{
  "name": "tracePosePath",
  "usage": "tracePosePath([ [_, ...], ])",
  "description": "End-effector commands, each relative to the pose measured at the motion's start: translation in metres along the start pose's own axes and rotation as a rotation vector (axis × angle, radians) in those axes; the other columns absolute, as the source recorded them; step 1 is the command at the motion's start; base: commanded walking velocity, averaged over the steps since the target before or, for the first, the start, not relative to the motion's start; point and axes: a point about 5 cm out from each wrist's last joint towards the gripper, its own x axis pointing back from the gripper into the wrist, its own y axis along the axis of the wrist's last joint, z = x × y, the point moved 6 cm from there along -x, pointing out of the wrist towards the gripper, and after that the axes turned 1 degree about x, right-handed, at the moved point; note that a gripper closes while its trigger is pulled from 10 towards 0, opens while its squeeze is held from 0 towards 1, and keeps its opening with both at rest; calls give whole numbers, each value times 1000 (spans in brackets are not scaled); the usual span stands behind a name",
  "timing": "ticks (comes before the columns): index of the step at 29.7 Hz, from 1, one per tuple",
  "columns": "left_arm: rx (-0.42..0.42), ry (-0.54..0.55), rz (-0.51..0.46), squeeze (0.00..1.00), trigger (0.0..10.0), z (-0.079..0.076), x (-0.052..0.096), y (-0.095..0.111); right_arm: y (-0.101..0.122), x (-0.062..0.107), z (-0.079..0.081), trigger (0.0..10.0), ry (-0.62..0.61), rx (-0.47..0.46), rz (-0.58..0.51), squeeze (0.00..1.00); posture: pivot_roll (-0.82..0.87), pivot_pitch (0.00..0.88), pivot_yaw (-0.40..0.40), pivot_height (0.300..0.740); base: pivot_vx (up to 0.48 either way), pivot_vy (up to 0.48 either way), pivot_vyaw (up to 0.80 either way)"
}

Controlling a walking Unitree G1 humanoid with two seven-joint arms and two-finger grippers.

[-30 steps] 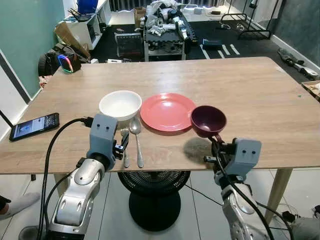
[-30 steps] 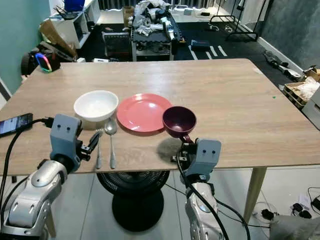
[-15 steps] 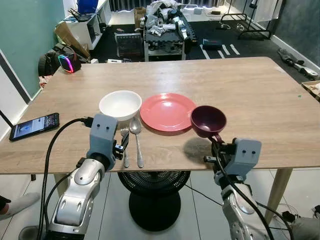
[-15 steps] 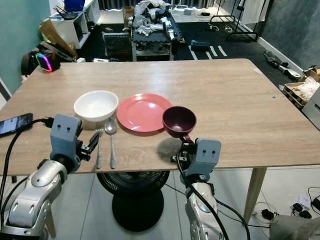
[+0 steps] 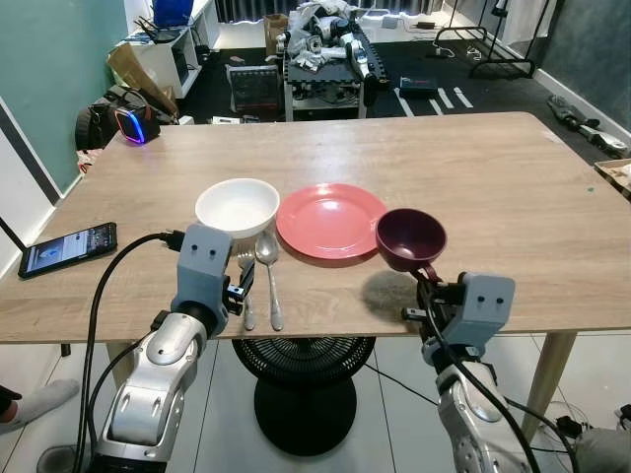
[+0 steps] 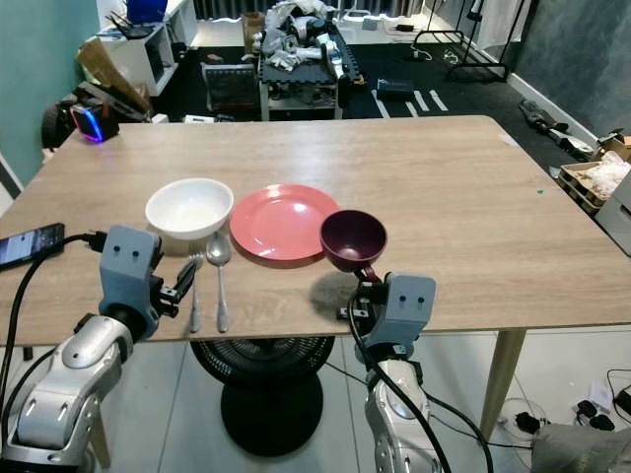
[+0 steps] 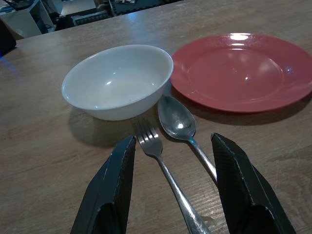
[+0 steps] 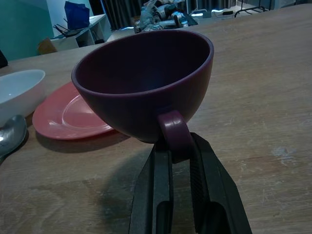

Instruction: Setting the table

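A white bowl [image 5: 237,205] and a red plate [image 5: 330,219] sit side by side on the wooden table [image 5: 493,177]. In front of the bowl lie a fork [image 7: 158,156] and a spoon [image 5: 268,271], handles toward me. My left gripper [image 5: 240,286] hovers open low over the table's front edge, and the fork handle runs between its fingers [image 7: 114,185]. My right gripper [image 8: 178,151] is shut on the handle of a dark purple cup [image 5: 410,237]. The cup hangs upright just above the table by the plate's right edge.
A phone [image 5: 67,247] with a black cable lies near the table's front left corner. A fan base [image 5: 301,389] stands on the floor under the table. Beyond the far edge are shelves, a bag and cluttered gear. The table's right half is bare wood.
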Motion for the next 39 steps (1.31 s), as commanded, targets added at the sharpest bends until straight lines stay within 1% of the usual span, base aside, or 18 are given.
tracePosePath([
  [1, -16, 4, 7, 0, 10000, 2, 0, -3, -1, 0, 1, 10000, 4, 0, -5, 0, -32, 0, 117, 740, 0, 0, 0],
  [19, -18, 2, 6, 0, 10000, 2, 0, -3, 0, 0, 1, 10000, 3, 0, -7, 0, -32, 0, 120, 740, 0, 0, 0],
  [22, -18, 3, 6, 0, 10000, 2, 0, -3, -4, 0, 1, 10000, -1, -25, 12, 0, -31, 0, 121, 740, 0, 0, -800],
  [26, -18, 3, 7, 0, 10000, 2, 0, -3, -3, 0, 1, 10000, -3, -13, 9, 0, -31, 0, 121, 740, 0, 0, -800],
  [39, -18, 2, 8, 0, 10000, 2, 0, -3, -4, 0, 1, 10000, -2, -16, 10, 0, -32, 0, 122, 740, 0, 0, -800],
])
